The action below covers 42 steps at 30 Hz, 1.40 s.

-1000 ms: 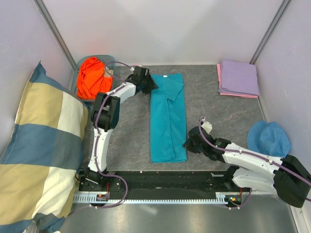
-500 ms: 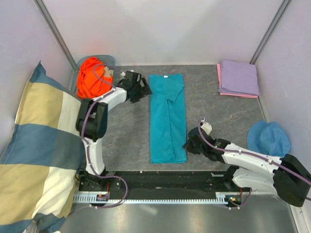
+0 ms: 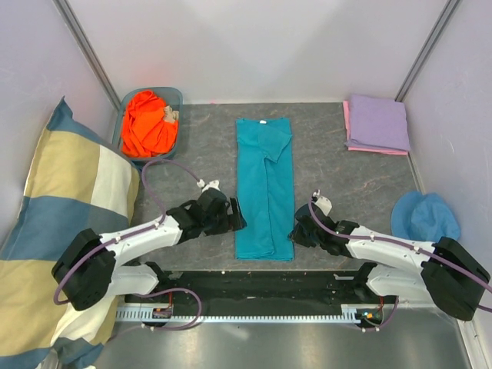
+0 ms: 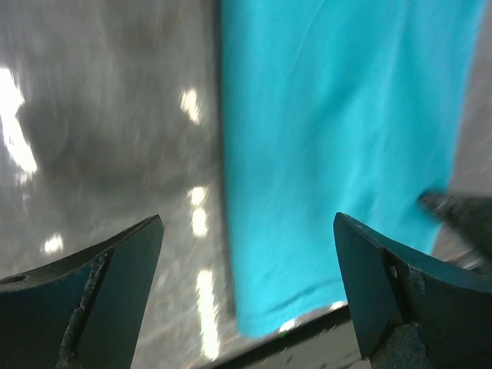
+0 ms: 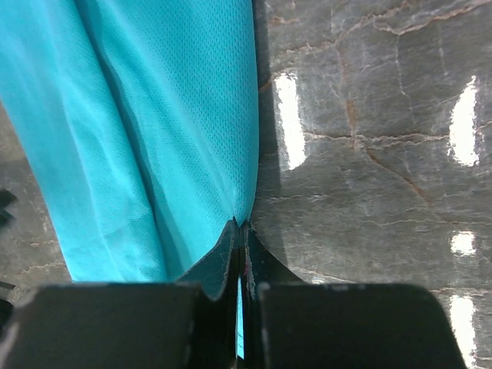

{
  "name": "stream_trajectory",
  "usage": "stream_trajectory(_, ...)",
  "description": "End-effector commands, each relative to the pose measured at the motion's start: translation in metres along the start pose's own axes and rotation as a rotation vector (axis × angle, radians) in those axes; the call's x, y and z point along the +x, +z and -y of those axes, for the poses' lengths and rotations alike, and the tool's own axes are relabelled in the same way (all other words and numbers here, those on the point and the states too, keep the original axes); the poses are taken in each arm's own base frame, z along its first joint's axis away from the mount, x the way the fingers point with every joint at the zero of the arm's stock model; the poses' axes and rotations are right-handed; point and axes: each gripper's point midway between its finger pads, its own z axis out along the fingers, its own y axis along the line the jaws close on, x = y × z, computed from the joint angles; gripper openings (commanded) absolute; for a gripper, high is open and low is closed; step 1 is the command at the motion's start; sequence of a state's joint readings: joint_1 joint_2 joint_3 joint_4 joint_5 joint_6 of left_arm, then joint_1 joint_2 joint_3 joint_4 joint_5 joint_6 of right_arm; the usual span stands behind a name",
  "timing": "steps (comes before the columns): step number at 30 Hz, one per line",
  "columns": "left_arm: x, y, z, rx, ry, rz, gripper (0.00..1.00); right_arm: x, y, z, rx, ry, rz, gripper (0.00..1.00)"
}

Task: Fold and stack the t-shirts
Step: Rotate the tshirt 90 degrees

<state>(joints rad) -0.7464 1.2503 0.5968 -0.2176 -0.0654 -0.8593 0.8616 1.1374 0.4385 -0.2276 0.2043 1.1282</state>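
Note:
The teal t-shirt [image 3: 265,188] lies as a long narrow strip down the middle of the table, collar at the far end. My right gripper [image 3: 298,231] is shut on its right edge near the hem, and a sliver of teal cloth [image 5: 154,131] shows between the closed fingers of that gripper [image 5: 241,224]. My left gripper [image 3: 237,215] hovers wide open at the shirt's near left corner; in its wrist view the gripper [image 4: 246,223] has the teal hem [image 4: 338,138] between and beyond its fingers, untouched. An orange t-shirt [image 3: 148,123] sits crumpled at the far left. A folded lavender t-shirt [image 3: 378,121] lies on a pink one [image 3: 347,115] at the far right.
The orange shirt is in a blue basket [image 3: 178,96]. A big checked pillow [image 3: 61,231] fills the left side. A blue bucket hat [image 3: 425,219] lies at the right, near the right arm. Grey walls close in the table on three sides.
My left gripper let go at the teal shirt's collar end, opened wide, and swung back to the near left corner of the hem. The right gripper kept its hold in place.

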Motion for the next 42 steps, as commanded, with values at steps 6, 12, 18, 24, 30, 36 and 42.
stream_trajectory(6,0.048,-0.006,-0.026,-0.084,-0.054,-0.028,0.93,0.001,0.000,-0.007,-0.040,-0.001,0.003,0.00)
stream_trajectory(12,0.078,-0.009,-0.016,-0.071,-0.007,-0.092,0.84,0.003,0.001,-0.002,-0.030,0.005,0.002,0.00)
stream_trajectory(18,0.106,-0.016,-0.018,-0.097,0.025,-0.139,0.77,0.004,0.001,0.001,-0.028,0.010,0.004,0.00)
stream_trajectory(24,0.120,-0.013,-0.028,-0.149,0.044,-0.157,0.68,0.005,0.002,0.001,-0.028,0.010,0.002,0.00)
stream_trajectory(30,0.116,-0.009,-0.028,-0.169,0.065,-0.136,0.62,0.006,0.002,0.002,-0.028,0.009,0.000,0.00)
stream_trajectory(36,0.111,-0.009,-0.032,-0.205,0.077,-0.114,0.53,0.006,0.003,0.003,-0.028,0.007,-0.001,0.00)
stream_trajectory(42,0.110,-0.014,-0.041,-0.227,0.077,-0.107,0.32,0.008,0.006,0.002,-0.027,0.004,-0.008,0.00)
